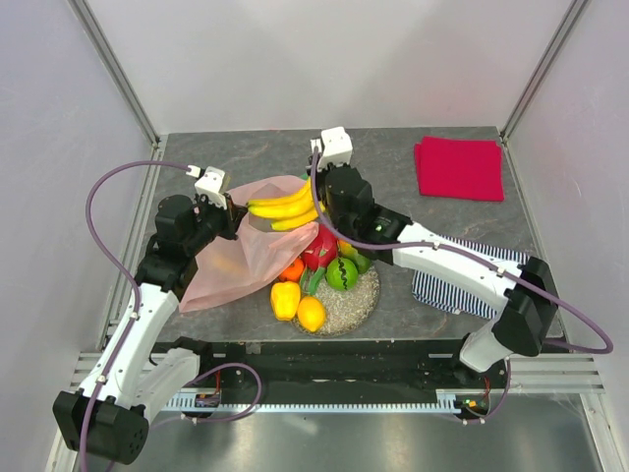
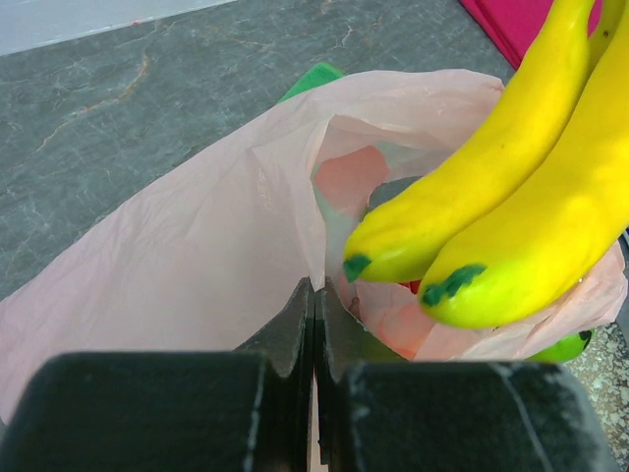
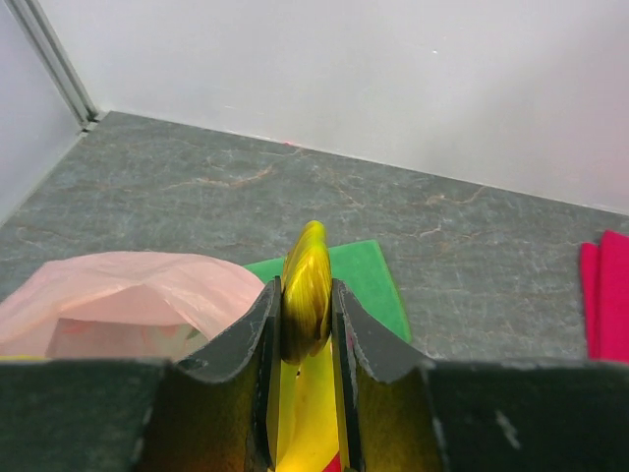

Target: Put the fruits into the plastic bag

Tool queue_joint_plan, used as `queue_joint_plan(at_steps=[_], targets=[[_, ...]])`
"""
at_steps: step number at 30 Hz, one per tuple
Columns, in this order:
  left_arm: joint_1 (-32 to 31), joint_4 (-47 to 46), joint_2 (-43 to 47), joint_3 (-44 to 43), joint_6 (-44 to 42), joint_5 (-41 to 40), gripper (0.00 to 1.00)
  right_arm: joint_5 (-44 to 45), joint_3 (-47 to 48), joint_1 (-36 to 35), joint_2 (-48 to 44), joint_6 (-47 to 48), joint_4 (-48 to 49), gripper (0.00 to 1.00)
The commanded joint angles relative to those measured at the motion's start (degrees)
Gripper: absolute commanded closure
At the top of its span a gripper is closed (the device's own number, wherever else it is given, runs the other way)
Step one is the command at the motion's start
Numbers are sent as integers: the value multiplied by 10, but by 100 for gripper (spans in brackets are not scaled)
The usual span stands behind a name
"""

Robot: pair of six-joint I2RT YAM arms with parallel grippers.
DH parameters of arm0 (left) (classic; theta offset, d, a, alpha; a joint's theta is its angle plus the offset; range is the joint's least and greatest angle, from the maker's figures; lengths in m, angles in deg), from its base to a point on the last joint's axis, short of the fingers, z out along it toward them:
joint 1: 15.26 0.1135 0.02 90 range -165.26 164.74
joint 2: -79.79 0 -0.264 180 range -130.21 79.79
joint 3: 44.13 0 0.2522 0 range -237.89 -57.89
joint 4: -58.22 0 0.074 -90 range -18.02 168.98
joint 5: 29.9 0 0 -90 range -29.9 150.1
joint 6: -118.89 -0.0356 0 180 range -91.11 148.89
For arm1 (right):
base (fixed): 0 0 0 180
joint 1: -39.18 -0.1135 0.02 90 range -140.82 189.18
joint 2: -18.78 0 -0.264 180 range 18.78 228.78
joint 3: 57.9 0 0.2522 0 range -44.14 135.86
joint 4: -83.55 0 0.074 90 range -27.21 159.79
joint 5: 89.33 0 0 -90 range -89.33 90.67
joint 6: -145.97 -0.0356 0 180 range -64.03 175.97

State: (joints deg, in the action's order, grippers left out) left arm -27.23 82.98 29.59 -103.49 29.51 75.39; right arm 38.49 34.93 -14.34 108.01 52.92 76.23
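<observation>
My right gripper (image 1: 316, 202) is shut on the stem of the yellow banana bunch (image 1: 283, 207) and holds it above the mouth of the pale pink plastic bag (image 1: 236, 261). The stem (image 3: 306, 285) shows between its fingers in the right wrist view. My left gripper (image 1: 234, 218) is shut on the bag's rim (image 2: 316, 236) and holds the mouth open; the banana tips (image 2: 462, 236) hang over the opening. Red, orange, green and yellow fruits (image 1: 313, 280) lie on the speckled plate (image 1: 359, 305).
A green cutting board lies under the bag's far side. A red folded cloth (image 1: 459, 167) lies at the back right. A striped cloth (image 1: 447, 285) lies under my right arm. Walls enclose the table on three sides.
</observation>
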Motion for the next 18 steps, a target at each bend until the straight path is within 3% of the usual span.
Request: queue_joint_plan(at_steps=[1, 12, 18], targets=[[1, -14, 9, -22, -12, 6, 99, 88, -20, -26, 7, 53, 81, 100], [1, -13, 12, -21, -12, 1, 98, 162, -34, -51, 35, 65, 73, 100], [1, -14, 9, -22, -11, 5, 98, 176, -22, -84, 75, 98, 123, 100]])
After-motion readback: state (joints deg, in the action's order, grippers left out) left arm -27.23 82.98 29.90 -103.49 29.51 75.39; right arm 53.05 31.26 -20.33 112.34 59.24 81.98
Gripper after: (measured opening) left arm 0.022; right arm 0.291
